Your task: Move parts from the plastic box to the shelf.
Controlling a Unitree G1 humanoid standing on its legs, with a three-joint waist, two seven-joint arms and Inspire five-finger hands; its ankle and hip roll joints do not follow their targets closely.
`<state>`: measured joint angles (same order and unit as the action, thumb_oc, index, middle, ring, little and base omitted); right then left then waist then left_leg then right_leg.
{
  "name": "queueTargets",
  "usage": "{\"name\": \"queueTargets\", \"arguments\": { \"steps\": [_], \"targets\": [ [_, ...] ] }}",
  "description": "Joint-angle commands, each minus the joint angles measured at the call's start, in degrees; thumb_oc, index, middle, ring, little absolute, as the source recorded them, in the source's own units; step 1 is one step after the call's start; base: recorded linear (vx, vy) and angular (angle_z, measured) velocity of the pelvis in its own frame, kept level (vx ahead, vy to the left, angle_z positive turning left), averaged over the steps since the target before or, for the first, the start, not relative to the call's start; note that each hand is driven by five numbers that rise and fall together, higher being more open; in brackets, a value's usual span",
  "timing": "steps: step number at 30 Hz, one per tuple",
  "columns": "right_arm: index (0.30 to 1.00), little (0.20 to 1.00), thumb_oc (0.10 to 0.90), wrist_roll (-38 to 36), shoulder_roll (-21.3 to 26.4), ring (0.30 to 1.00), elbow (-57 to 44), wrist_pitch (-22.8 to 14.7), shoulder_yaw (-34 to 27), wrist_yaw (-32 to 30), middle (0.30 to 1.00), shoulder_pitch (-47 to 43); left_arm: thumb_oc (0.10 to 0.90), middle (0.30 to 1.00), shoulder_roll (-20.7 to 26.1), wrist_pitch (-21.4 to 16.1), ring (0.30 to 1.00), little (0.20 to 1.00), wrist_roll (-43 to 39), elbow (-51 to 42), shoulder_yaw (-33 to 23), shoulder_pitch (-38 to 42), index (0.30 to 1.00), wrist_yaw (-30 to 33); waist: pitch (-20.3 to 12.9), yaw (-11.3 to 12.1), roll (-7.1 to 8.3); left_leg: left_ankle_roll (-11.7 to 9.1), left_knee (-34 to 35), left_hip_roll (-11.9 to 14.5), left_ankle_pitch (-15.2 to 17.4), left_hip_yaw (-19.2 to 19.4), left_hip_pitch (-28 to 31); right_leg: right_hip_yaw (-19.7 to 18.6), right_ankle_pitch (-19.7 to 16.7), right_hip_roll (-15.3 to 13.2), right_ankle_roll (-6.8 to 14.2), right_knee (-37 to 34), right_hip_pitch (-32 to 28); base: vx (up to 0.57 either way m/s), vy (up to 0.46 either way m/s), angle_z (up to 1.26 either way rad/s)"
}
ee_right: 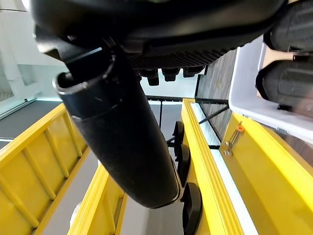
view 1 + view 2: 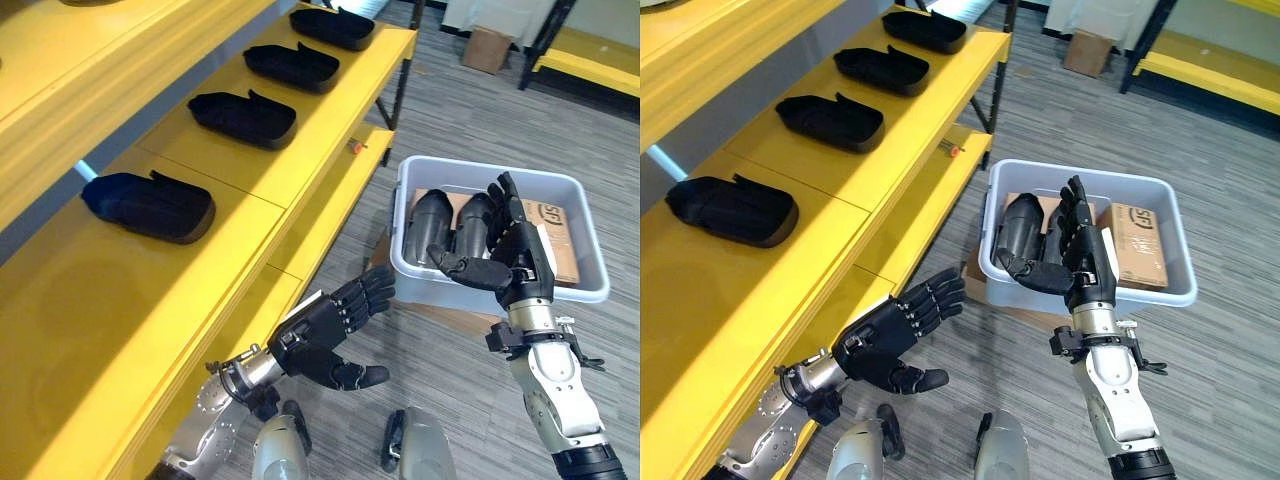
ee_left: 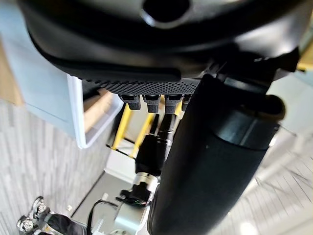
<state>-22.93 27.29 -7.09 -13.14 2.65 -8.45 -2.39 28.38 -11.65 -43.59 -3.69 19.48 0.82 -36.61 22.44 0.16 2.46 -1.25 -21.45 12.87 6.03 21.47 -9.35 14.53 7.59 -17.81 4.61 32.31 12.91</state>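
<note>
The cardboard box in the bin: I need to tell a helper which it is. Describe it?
Find the grey plastic bin on the floor beside the yellow shelf. The cardboard box lies inside, beside two black parts; it alone is brown and flat-sided.

Even, bright indoor light falls from above, and the yellow shelf carries a soft sheen with faint pale patches. The black parts on it cast short, soft shadows (no hard edges anywhere). Straight shelf edges bow slightly toward the head views' borders. In the wrist views the near dark hand casings are blurred, and the grey floor beyond smears.
</note>
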Motion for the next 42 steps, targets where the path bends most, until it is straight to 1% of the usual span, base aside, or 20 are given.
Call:
{"name": "queueTargets", "arguments": {
  "steps": [1, 2, 3, 5, 7, 12, 13, 18, 24, 27, 28, 29, 30, 31, 32, 35, 37, 38, 40, 42],
  "targets": [
    [1.0, 1.0, 0.9, 4.54, -1.62, 1.0, -5.38, -6.66, -2.81, -0.73, 1.0, -4.34, 0.9, 1.0, 0.92, -5.32, 1.0, 1.0, 1.77, -7.04, 0.34, 3.04, 1.0, -0.01, -3.51, -1.47, 0.46, -0.81, 1.58, 0.53, 5.52, -1.91, 4.87, -4.01, -17.3, -7.86, 6.27, -15.35, -1.92, 0.06, -0.433, 0.04],
    [1.0, 1.0, 0.9, 4.96, -2.05, 1.0, -5.85, -6.36, -2.65, -0.46, 1.0, -4.84, 0.9, 1.0, 1.28, -5.96, 1.0, 1.0, 1.82, -6.81, 0.37, 3.03, 1.0, 0.21, -3.13, -1.5, 0.36, -1.15, 1.56, 1.59, 4.63, -1.86, 4.6, -4.74, -20.56, -9.28, 6.81, -15.89, -0.6, 0.11, -0.475, 0.13],
    [1.0, 1.0, 0.9, 5.18, -2.2, 1.0, -6.26, -6.03, -2.7, 0.28, 1.0, -5.22, 0.9, 1.0, 1.66, -6.03, 1.0, 1.0, -0.01, -6.73, -0.22, 2.68, 1.0, -0.51, -3.11, -1.1, -0.15, -2.57, 0.71, 3.25, 4.92, -2.24, 4.37, -3.91, -17.08, -9.51, 7.3, -18.32, -1.63, 0.06, -0.311, 0.15],
    [1.0, 1.0, 0.9, 5.81, -1.86, 1.0, -6.21, -6.24, -3.07, 0.78, 1.0, -5.29, 0.9, 1.0, 1.84, -5.61, 1.0, 1.0, -1.56, -6.51, -1.01, 2.27, 1.0, -2.04, -3.44, -0.8, -0.27, -3.25, -0.38, 4.38, 4.84, -3.39, 3.44, -3.2, -15.86, -9.66, 7.47, -19.37, -2.74, 0.19, -0.347, 0.11],
    [1.0, 1.0, 0.9, 8.47, -0.73, 1.0, -6.18, -6.33, -3.72, 1.42, 1.0, -6.19, 0.9, 1.0, 1.9, -5.98, 1.0, 1.0, -2.19, -6.84, -2.28, 0.14, 1.0, -2.46, -3.77, 0.04, -0.72, -5.59, -1.44, 7.35, 3.23, -3.87, 2.9, -0.72, -12.31, -7.73, 7.39, -18.64, -4.4, 0.29, -0.427, 0.33],
    [1.0, 1.0, 0.9, 11.75, 2.85, 1.0, -6.54, -4.33, -3.95, 1.21, 1.0, -9.33, 0.9, 1.0, 0.79, -4.69, 1.0, 1.0, -3.95, -8.06, -3.82, -2.67, 1.0, -4.14, -4.55, 0.68, -1.22, -7.25, 0.89, 10.58, 0.56, -4.19, 4.14, -0.03, -7.52, -5.04, 7.21, -15.23, -3.24, 0.25, -0.249, -0.02],
    [1.0, 1.0, 0.9, 11.95, 4.69, 1.0, -5.62, -4.03, -3.97, 1.53, 1.0, -11.4, 0.9, 1.0, 1.07, -4.63, 1.0, 1.0, -3.38, -8.53, -3.79, -3.82, 1.0, -3.55, -4.81, 0.7, -1.39, -7.63, 2.3, 12.27, -0.61, -3.8, 5.2, 0.48, -6.07, -4.18, 6.35, -13.62, -2.74, 0.21, -0.215, -0.12],
    [1.0, 1.0, 0.9, 12.49, 8.45, 1.0, -5.63, -2.76, -3.38, 1.32, 1.0, -16.11, 0.9, 1.0, 2.1, -6.05, 1.0, 1.0, -2.85, -8.51, -3.57, -4.78, 1.0, -2.6, -4.27, 0.04, -1.88, -8.1, 3.73, 15.64, -1.91, -3.04, 7.03, -0.19, -1.85, -2.22, 3.51, -4.85, 1.97, 0.19, -0.237, 0.0],
    [1.0, 1.0, 0.9, 13.35, 9.77, 1.0, -7.21, -1.98, -2.8, 5.03, 1.0, -16.43, 0.9, 1.0, 2.03, -6.86, 1.0, 1.0, -6.1, -6.98, -4.05, -4.06, 1.0, -2.07, -4.2, -1.3, -2.48, -8.5, 3.18, 18.12, -5.3, -0.45, 7.92, 1.06, 2.39, -0.02, 0.07, 2.35, 5.11, 0.17, -0.233, 0.03],
    [1.0, 1.0, 0.9, 12.34, 10.8, 1.0, -7.8, -1.89, -2.47, 5.96, 1.0, -14.8, 0.9, 1.0, 1.51, -6.85, 1.0, 1.0, -7.99, -6.66, -4.06, -3.1, 1.0, -2.99, -4.51, -2.59, -2.55, -10.12, 3.5, 19.17, -8.36, 3.3, 9.18, 3.12, 3.71, 0.01, -0.62, 2.56, 4.2, 0.13, -0.239, 0.31],
    [1.0, 1.0, 0.9, 10.91, 10.99, 1.0, -7.43, -1.83, -1.84, 5.56, 1.0, -14.49, 0.9, 1.0, 0.69, -6.26, 1.0, 1.0, -9.74, -6.03, -4.03, -1.29, 1.0, -3.72, -4.6, -3.21, -2.39, -10.79, 2.14, 19.42, -11.4, 4.61, 9.06, 4.67, 3.69, 0.86, -1.96, 1.08, 3.28, 0.06, -0.226, 0.07],
    [1.0, 1.0, 0.9, 11.41, 10.92, 1.0, -7.36, -2.39, -1.56, 5.55, 1.0, -14.62, 0.9, 1.0, 0.36, -6.29, 1.0, 1.0, -10.33, -5.7, -3.97, -0.61, 1.0, -4.41, -4.6, -3.28, -2.34, -10.65, 1.27, 18.99, -11.43, 3.96, 8.7, 4.83, 3.67, 1.25, -2.31, 0.62, 3.08, 0.06, -0.25, 0.18],
    [1.0, 1.0, 0.9, 12.98, 10.67, 1.0, -7.09, -3.54, -1.01, 5.24, 1.0, -14.81, 0.9, 1.0, 0.05, -7.04, 1.0, 1.0, -11.09, -5.46, -3.67, -0.28, 1.0, -5.0, -4.49, -2.96, -2.37, -10.07, -0.1, 16.72, -10.54, 1.53, 7.61, 4.5, 3.71, 2.43, -2.67, 0.01, 2.86, 0.07, -0.134, 0.24],
    [1.0, 1.0, 0.9, 14.06, 10.41, 1.0, -6.69, -4.54, -0.14, 5.96, 1.0, -15.16, 0.9, 1.0, -0.3, -8.17, 1.0, 1.0, -13.12, -5.32, -3.34, -0.36, 1.0, -5.61, -4.42, -2.26, -2.6, -8.88, -0.36, 12.53, -8.37, -1.53, 6.39, 3.63, 3.42, 4.1, -2.69, -1.45, 2.36, 0.03, -0.112, 0.25],
    [1.0, 1.0, 0.9, 14.72, 10.39, 1.0, -6.44, -4.71, 0.76, 6.02, 1.0, -15.6, 0.9, 1.0, -0.61, -8.46, 1.0, 1.0, -14.65, -5.14, -3.63, -0.58, 1.0, -6.6, -4.35, -1.83, -3.04, -7.38, 0.33, 10.04, -8.32, -2.4, 5.01, 3.59, 1.71, 5.15, -3.11, -4.07, 1.96, 0.04, -0.075, 0.02],
    [1.0, 1.0, 0.9, 15.62, 9.8, 1.0, -5.6, -2.82, 3.31, 4.25, 1.0, -16.38, 0.9, 1.0, -1.59, -9.19, 1.0, 1.0, -14.19, -4.9, -3.91, -1.66, 1.0, -7.9, -4.28, -0.99, -4.29, -6.75, 4.61, 6.14, -8.61, -3.1, 4.32, 3.04, 0.47, 7.06, -2.72, -9.83, -0.98, 0.09, 0.004, -0.08],
    [1.0, 1.0, 0.9, 15.19, 8.68, 1.0, -4.31, -2.91, 4.16, 2.44, 1.0, -15.94, 0.9, 1.0, -2.02, -9.9, 1.0, 1.0, -13.92, -4.49, -3.41, -1.65, 1.0, -8.2, -4.44, -0.46, -5.47, -7.48, 11.09, 5.31, -11.39, -2.15, 3.85, 3.85, 0.07, 8.01, -2.52, -12.99, -3.49, 0.11, 0.053, -0.15],
    [1.0, 1.0, 0.9, 15.21, 8.67, 1.0, -4.31, -2.92, 4.16, 2.42, 1.0, -15.9, 0.9, 1.0, -2.01, -9.91, 1.0, 1.0, -13.92, -4.48, -3.39, -1.67, 1.0, -8.2, -4.21, -0.55, -5.36, -7.51, 11.22, 5.14, -11.36, -2.19, 4.22, 3.89, 0.31, 7.82, -2.43, -12.81, -3.78, 0.12, 0.065, -0.02],
    [1.0, 1.0, 0.9, 17.17, 6.63, 1.0, -3.88, -4.22, 4.54, 2.08, 1.0, -13.92, 0.9, 1.0, -2.82, -10.24, 1.0, 1.0, -14.13, -4.13, -3.29, -1.19, 1.0, -8.81, -4.13, 0.62, -6.63, -8.49, 16.61, 5.23, -15.86, -3.2, 1.25, 4.56, 1.92, 9.15, -2.95, -13.35, -6.3, 0.16, 0.071, 0.15],
    [1.0, 1.0, 0.9, 18.76, 5.73, 1.0, -4.22, -3.27, 6.25, 2.11, 1.0, -13.19, 0.9, 1.0, -3.06, -10.63, 1.0, 1.0, -12.63, -3.42, -3.78, -1.2, 1.0, -8.01, -3.72, 1.55, -7.21, -8.99, 18.31, 6.05, -18.71, -3.47, -0.9, 5.28, 3.83, 9.92, -3.68, -12.1, -7.38, 0.17, 0.066, 0.21]
  ]
}}
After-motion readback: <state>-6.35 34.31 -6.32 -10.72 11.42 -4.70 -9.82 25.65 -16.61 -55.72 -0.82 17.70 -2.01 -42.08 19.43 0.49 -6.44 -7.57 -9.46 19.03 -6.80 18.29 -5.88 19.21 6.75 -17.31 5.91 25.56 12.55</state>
